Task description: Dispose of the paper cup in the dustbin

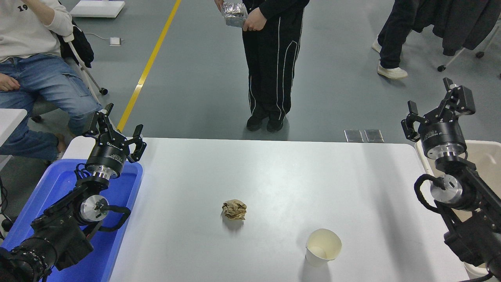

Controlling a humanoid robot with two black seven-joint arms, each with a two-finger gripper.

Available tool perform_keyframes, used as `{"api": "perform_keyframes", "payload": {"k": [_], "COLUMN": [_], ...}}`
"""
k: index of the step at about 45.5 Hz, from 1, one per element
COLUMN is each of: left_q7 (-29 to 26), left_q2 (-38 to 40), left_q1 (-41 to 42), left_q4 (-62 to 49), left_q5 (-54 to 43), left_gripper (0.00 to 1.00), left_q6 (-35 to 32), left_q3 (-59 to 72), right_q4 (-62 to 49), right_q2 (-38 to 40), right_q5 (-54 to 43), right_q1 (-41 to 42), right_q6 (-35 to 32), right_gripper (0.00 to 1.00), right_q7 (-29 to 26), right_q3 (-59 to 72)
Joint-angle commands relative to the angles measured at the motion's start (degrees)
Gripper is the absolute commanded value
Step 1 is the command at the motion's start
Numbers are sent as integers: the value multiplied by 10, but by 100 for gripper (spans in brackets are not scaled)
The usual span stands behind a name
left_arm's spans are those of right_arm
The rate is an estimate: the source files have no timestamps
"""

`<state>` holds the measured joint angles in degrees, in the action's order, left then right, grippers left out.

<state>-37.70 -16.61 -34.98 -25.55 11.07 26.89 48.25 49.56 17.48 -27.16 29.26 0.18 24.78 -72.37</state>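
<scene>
The small white paper cup [323,247] stands upright on the white table [274,176] near its front edge, right of centre, cream inside showing. The beige dustbin [487,156] stands at the table's right edge, mostly hidden behind my right arm. My right gripper [430,105] is open and empty, raised above the table's right edge and the bin's near corner, well away from the cup. My left gripper [115,131] is open and empty, parked over the blue tray at the lower left.
A crumpled brown paper ball [234,209] lies at the table's middle, left of the cup. A blue plastic tray [117,219] sits at the left edge. A person [270,58] stands at the far side; another person [35,58] sits at the upper left.
</scene>
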Motion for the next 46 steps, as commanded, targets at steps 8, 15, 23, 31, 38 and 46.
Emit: {"api": "perform_keyframes", "payload": {"k": [8, 15, 23, 31, 38, 46], "left_q7": [0, 0, 0, 0, 0, 0], "left_q2": [0, 0, 0, 0, 0, 0], "left_q1": [0, 0, 0, 0, 0, 0], "left_q4": [0, 1, 0, 0, 1, 0], "left_q5": [0, 0, 0, 0, 0, 0], "left_gripper": [100, 100, 100, 100, 100, 100], "left_q6": [0, 0, 0, 0, 0, 0], "left_q3": [0, 0, -1, 0, 0, 0], "right_q4": [0, 3, 4, 4, 3, -6], "right_q2": [-1, -2, -2, 3, 15, 15], "right_q5": [0, 1, 1, 0, 0, 0], "right_q1": [-5, 0, 4, 10, 5, 0], "right_q6": [1, 2, 1, -1, -14, -50], "right_gripper": [99, 99, 99, 99, 99, 99], "right_q7": [0, 0, 2, 2, 2, 2], "right_q3": [-2, -5, -9, -1, 0, 0]}}
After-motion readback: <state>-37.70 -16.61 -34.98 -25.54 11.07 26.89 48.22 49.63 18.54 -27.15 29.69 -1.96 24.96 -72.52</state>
